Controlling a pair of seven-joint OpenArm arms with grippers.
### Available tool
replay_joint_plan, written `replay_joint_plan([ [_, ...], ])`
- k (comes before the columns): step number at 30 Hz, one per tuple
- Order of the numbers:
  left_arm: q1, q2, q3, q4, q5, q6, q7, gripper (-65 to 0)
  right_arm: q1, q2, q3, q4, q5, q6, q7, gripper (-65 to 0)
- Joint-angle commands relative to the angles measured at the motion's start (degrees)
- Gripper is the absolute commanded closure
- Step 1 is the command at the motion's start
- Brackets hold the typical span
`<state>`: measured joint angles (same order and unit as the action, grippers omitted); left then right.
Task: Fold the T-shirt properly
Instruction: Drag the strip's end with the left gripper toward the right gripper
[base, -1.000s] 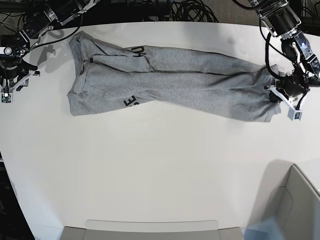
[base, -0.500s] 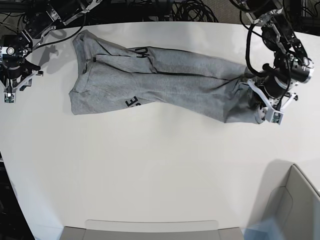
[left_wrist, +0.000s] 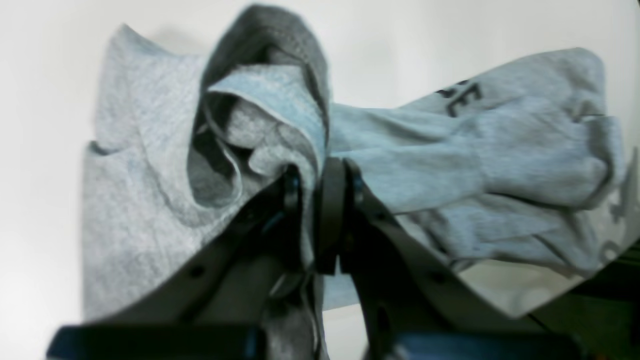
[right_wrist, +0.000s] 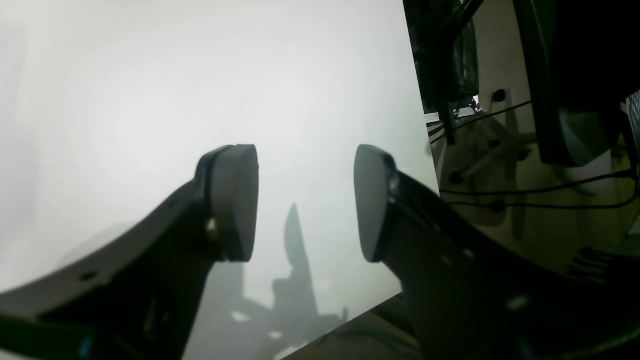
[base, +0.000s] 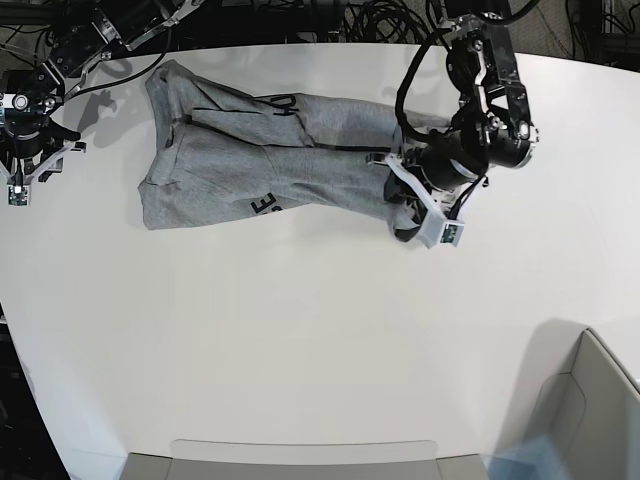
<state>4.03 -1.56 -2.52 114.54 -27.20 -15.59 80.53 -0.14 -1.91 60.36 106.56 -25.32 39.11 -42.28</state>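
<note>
T-shirt (base: 270, 165) lies on the white bench (base: 300, 340) in the far half of the base view, as a long bunched strip that runs from the far left corner toward the middle. At the left edge of that view the right gripper (base: 18, 180) hangs over the border of the bench, well apart from the cloth; in its wrist view its jaws stand wide open with nothing between them, and only bare bench surface and the bench edge are seen past the pads (right_wrist: 232, 200). The left end of the T-shirt is wide and flat, with black letters (base: 262, 204) on its near edge and more letters on the far edge. The cloth becomes narrower to the right and ends in a crumpled bundle at the left gripper (base: 425, 205), near the middle of the bench. In the left wrist view the jaws of the left gripper (left_wrist: 320, 220) are closed on a thick fold of grey cloth, and the hem curls up above them. To the right of this gripper the bench is bare up to its right edge, and the whole near half is free too. A grey bin (base: 590, 400) stands at the near right corner.
</note>
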Motion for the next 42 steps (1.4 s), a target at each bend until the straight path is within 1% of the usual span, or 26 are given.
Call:
replay_joint_plan([
  [1, -0.56, 0.11, 1.43, 0.84, -0.89, 0.78, -0.53, 0.0, 0.63, 0.81, 0.17, 1.0, 0.57, 0.89, 0.92, -30.8],
  [5, 0.58, 0.11, 5.65, 0.49, -0.89, 4.39, -0.53, 0.0, 0.63, 0.81, 0.26, 1.0, 0.66, 0.89, 0.92, -30.8],
  [7, 0.67, 0.11, 6.96, -0.21, -0.89, 5.62, -0.53, 0.0, 0.63, 0.81, 0.17, 1.0, 0.66, 0.89, 0.92, -30.8],
  [10, 0.67, 0.2, 8.72, -0.91, -0.97, 6.06, -0.66, 0.0, 0.63, 0.81, 0.08, 1.0, 0.66, 0.89, 0.92, -30.8],
  [13, 1.11, 0.2, 9.69, -0.91, -0.89, 6.06, -4.27, 0.0, 0.63, 0.81, -0.01, 1.0, 0.66, 0.89, 0.92, -30.8],
  [15, 1.11, 0.2, 9.78, -1.53, -0.8, 6.06, -5.67, 0.0, 0.63, 0.81, -0.01, 1.0, 0.66, 0.89, 0.92, -30.8],
  [19, 0.93, 0.2, 10.3, -3.9, -1.06, 6.06, -6.11, 0.0, 0.63, 0.73, -0.01, 1.0, 0.66, 0.89, 0.92, -30.8],
  [24, 0.76, 0.02, 14.35, -4.78, -1.06, 6.06, -5.59, 0.0, 0.63, 0.73, -0.01, 0.91, 0.66, 0.89, 0.92, -30.8],
  [25, 0.93, 0.02, 15.05, -4.78, -1.06, 6.06, -5.59, -2.9, 0.63, 0.73, -0.01, 0.91, 0.66, 0.89, 0.92, -30.8],
  [29, 1.11, 0.2, 17.95, -4.08, -1.15, 6.06, -5.76, -23.7, 0.63, 0.73, -0.01, 0.91, 0.66, 0.89, 0.92, -30.8],
  [30, 1.11, 0.2, 18.57, -3.73, -1.15, 6.06, -6.03, -26.8, 0.63, 0.73, -0.01, 0.91, 0.66, 0.89, 0.92, -30.8],
  [31, 1.02, 0.2, 18.83, -3.55, -1.15, 6.06, -6.2, -28.0, 0.63, 0.73, -0.01, 0.73, 0.66, 0.89, 0.92, -30.8],
  [34, 0.58, 1.34, 18.66, -3.46, -1.06, 6.06, -7.35, -25.1, 0.71, 0.81, 0.08, -0.76, 0.66, 0.89, 0.92, -30.8],
  [39, 0.76, 1.43, 14.79, -1.79, -1.15, 6.06, -8.58, -20.2, 0.71, 0.55, -0.01, -0.59, 0.66, 0.89, 0.57, -30.8],
  [42, 1.2, 1.43, 12.33, 0.67, -1.15, 6.06, -8.49, -16.2, 0.98, -1.56, -0.18, 1.26, 0.66, 0.89, 0.83, -30.8],
])
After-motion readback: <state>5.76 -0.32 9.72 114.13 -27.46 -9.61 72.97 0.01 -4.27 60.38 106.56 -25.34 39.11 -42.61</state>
